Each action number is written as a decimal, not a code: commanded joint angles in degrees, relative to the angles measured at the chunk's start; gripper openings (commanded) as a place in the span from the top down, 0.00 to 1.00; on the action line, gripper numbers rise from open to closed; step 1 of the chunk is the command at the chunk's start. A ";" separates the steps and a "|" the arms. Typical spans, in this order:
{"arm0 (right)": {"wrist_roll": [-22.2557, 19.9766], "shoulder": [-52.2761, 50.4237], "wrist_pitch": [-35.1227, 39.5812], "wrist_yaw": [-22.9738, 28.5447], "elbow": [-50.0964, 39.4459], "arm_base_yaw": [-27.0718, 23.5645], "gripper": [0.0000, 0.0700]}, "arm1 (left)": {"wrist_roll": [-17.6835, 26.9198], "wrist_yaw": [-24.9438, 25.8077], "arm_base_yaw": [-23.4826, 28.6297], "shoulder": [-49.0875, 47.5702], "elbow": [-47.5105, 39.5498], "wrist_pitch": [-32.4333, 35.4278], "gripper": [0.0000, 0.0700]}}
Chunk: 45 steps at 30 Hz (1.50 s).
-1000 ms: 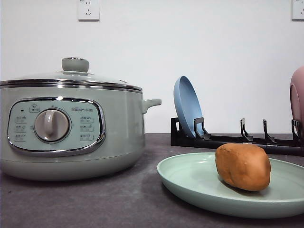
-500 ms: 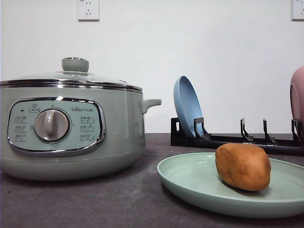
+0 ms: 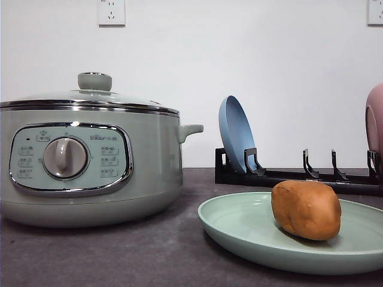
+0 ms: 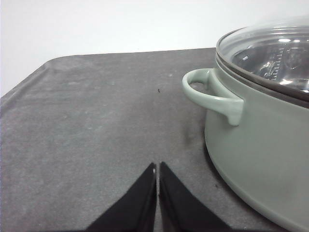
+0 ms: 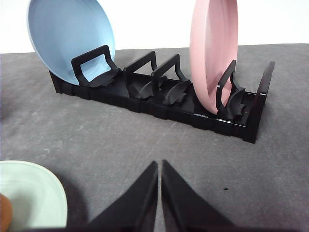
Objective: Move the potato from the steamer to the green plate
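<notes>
Your grippers, left (image 4: 158, 193) and right (image 5: 160, 193), sit pinched together; nothing's moved, potato (image 3: 306, 210) rests on the green plate (image 3: 239, 230) — done.

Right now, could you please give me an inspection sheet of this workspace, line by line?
Surface: dark grey table, matte, no spills seen.
Job's things: potato lies on the green plate; steamer stands left of the plate with its glass lid on.
Clutter: black dish rack behind the plate, holding a blue plate and a pink plate on edge.
Grippers: left gripper shut, empty, beside the steamer's handle; right gripper shut, empty, facing the rack.
Cables: nothing seen.
Surroundings: white wall with two sockets.
</notes>
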 commanded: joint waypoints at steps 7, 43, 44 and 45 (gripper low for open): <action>0.63 -0.09 0.28 0.03 -0.26 0.15 1.00 | 0.00 -0.17 0.17 -0.11 -1.18 -0.48 1.00; 0.63 -0.09 0.31 0.03 -0.26 0.15 1.00 | 0.00 -0.17 0.17 -0.11 -1.18 -0.47 1.00; 0.63 -0.09 0.31 0.02 -0.26 0.15 1.00 | 0.00 -0.17 0.17 -0.11 -1.18 -0.47 1.00; 0.63 -0.09 0.31 0.02 -0.26 0.15 1.00 | 0.00 -0.17 0.17 -0.11 -1.18 -0.47 1.00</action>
